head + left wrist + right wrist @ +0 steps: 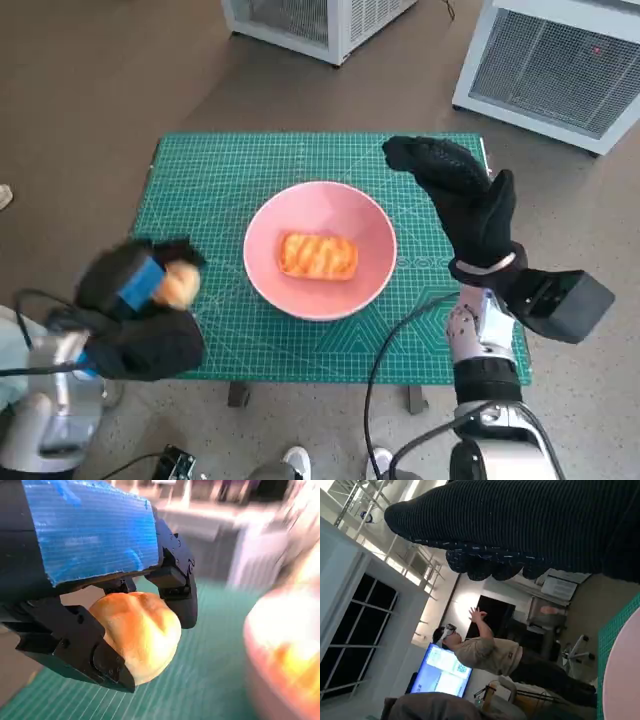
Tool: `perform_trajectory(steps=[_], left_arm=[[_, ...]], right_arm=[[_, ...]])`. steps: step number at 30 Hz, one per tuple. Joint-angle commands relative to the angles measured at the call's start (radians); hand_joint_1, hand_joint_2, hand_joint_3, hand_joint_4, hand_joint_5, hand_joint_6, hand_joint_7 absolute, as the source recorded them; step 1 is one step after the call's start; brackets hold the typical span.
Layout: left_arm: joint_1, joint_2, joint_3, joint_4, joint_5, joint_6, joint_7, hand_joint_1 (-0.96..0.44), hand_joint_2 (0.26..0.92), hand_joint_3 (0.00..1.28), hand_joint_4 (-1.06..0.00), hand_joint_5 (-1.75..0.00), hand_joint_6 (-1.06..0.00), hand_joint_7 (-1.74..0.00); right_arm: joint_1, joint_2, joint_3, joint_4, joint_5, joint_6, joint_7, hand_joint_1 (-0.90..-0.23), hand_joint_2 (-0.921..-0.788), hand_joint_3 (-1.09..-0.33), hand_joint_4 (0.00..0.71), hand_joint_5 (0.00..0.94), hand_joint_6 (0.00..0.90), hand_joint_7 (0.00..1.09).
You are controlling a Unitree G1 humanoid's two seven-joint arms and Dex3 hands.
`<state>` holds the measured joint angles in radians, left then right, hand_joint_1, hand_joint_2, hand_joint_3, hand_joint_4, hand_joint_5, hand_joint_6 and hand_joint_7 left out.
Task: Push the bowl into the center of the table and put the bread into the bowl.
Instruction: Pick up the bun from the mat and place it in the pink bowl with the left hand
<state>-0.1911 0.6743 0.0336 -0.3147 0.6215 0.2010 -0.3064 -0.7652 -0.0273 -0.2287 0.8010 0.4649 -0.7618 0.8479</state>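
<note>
Pink bowl (320,250) sits mid-table holding one bread piece (317,255); the left hand (140,300) grasps a bread roll (137,635), while the right hand (460,195) hovers with fingers spread, empty.

Even, soft light fills the head view, where the pink bowl (320,250) throws only a faint shadow onto the green mat (230,180) and the left hand (140,300) beside the bowl is smeared by motion blur. In the left wrist view the bread roll (137,635) is sharp and warmly lit, while the bowl beside it melts into an overexposed blur. The right wrist view is dim and backlit: the glove (530,525) is a dark mass against bright white walls and a glowing screen (445,672).
</note>
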Motion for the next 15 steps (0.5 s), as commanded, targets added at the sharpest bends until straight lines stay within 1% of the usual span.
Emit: perform_trajectory(steps=[1, 7, 11, 13, 14, 15], left_arm=[[-0.060, -0.008, 0.017, -0.086, -0.015, -0.008, -0.001, 0.00, 0.890, 0.03, -0.84, -1.00, -0.71, -1.09], [-0.150, -0.038, -0.014, -0.127, 0.007, -0.022, 0.014, 0.00, 0.888, 0.02, -0.84, -0.99, -0.72, -1.08], [-0.214, -0.069, -0.060, -0.117, 0.031, -0.030, 0.020, 0.00, 0.888, 0.02, -0.84, -1.00, -0.73, -1.07], [-0.255, -0.087, -0.098, -0.101, 0.039, -0.039, 0.013, 0.00, 0.889, 0.02, -0.83, -1.00, -0.73, -1.06], [-0.300, -0.103, -0.143, -0.066, 0.039, -0.076, 0.007, 0.00, 0.905, 0.02, -0.80, -1.03, -0.69, -1.11], [-0.332, -0.115, -0.176, -0.040, 0.040, -0.104, 0.003, 0.00, 0.912, 0.02, -0.78, -1.04, -0.67, -1.14]], right_arm=[[0.012, -0.004, -0.001, 0.018, -0.005, 0.006, 0.007, -0.702, -0.921, -0.762, 0.168, 0.002, -0.001, 0.58], [0.013, -0.003, -0.003, 0.018, -0.004, 0.004, 0.010, -0.699, -0.921, -0.761, 0.169, 0.002, -0.001, 0.58], [0.016, -0.003, -0.002, 0.012, -0.005, 0.004, 0.010, -0.699, -0.921, -0.769, 0.169, 0.002, -0.001, 0.59], [0.018, -0.003, -0.002, 0.010, -0.003, 0.004, 0.012, -0.699, -0.921, -0.771, 0.169, 0.002, -0.001, 0.59], [0.021, -0.004, -0.003, 0.009, -0.002, 0.002, 0.013, -0.698, -0.921, -0.776, 0.169, 0.002, -0.001, 0.59], [0.022, -0.004, -0.004, 0.008, -0.002, 0.001, 0.014, -0.695, -0.921, -0.776, 0.169, 0.002, -0.001, 0.59]])
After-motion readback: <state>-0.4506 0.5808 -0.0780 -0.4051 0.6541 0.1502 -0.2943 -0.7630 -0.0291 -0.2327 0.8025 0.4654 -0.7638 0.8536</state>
